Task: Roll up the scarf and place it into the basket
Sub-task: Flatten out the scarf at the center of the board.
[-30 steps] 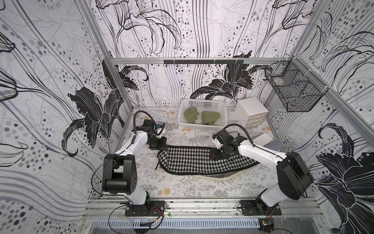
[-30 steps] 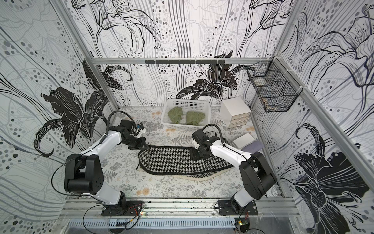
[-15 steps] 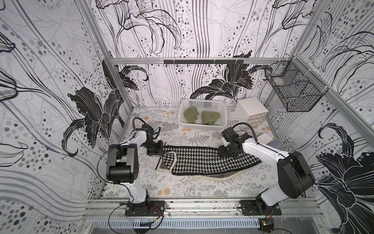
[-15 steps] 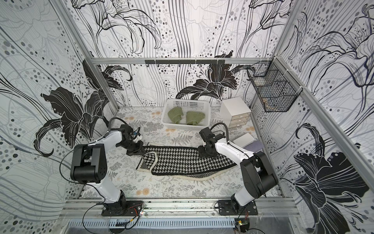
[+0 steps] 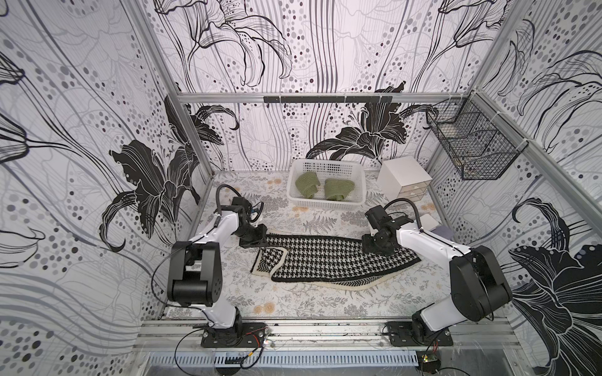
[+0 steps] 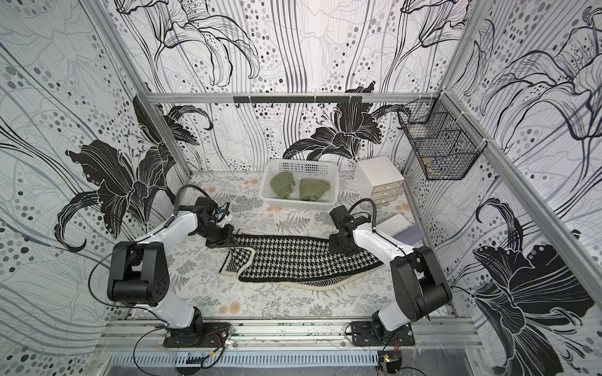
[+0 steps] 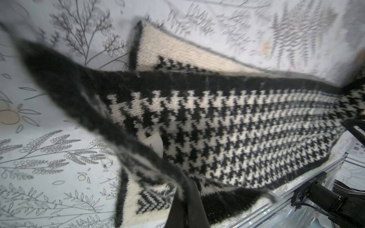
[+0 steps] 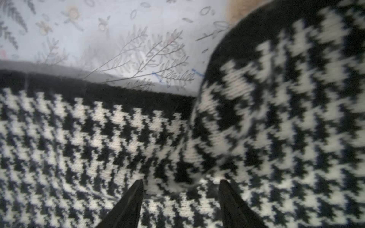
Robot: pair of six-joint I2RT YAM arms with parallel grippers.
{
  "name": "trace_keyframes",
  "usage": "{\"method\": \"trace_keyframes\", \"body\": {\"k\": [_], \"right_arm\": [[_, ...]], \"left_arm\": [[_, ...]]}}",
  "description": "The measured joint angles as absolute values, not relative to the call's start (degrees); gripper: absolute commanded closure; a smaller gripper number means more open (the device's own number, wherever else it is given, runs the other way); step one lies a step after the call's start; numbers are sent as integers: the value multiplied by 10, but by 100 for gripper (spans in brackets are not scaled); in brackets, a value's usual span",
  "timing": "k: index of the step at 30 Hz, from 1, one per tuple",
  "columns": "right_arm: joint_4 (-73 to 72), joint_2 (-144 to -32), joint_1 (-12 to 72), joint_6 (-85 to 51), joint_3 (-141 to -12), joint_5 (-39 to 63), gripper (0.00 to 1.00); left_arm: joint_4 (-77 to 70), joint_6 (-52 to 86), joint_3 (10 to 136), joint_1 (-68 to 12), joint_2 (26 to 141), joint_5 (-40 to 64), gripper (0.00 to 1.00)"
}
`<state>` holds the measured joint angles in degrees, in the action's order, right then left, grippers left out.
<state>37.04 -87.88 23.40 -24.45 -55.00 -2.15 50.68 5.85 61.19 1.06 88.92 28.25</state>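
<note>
left arm folded low, left gripper (image 5: 255,241) pinching the scarf (image 5: 325,257) by a corner. right arm stretched forward, right gripper (image 8: 180,184) spread over a fold.

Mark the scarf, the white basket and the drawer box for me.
scarf (image 5: 325,257), in a top view, middle of the houndstooth face.
white basket (image 5: 325,202), in a top view, near perforated wall.
drawer box (image 5: 402,172), in a top view, top face.

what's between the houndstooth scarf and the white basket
Only bare floral tabletop separates the scarf from the basket, seen in both top views.
</note>
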Motion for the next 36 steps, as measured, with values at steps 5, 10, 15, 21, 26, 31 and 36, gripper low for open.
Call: {"method": "trace_keyframes", "body": {"k": [5, 10, 15, 21, 26, 31, 36], "right_arm": [[372, -882, 218, -251, -550, -36, 35], [389, -903, 202, -264, -550, -63, 35], [392, -865, 157, -298, -514, -90, 35], [406, -806, 55, -311, -502, -111, 35], [407, -798, 15, -319, -494, -119, 35], [414, -785, 8, -320, -494, -127, 35], [414, -780, 6, -319, -494, -129, 34]], "left_arm": [[505, 65, 626, 17, 825, 268, 99], [522, 65, 628, 22, 867, 256, 87], [532, 91, 626, 23, 876, 180, 1], [496, 147, 615, 43, 773, 94, 1], [465, 152, 626, 20, 789, 163, 1], [425, 158, 657, -143, 905, 272, 1], [361, 218, 641, -259, 967, 336, 1]]}}
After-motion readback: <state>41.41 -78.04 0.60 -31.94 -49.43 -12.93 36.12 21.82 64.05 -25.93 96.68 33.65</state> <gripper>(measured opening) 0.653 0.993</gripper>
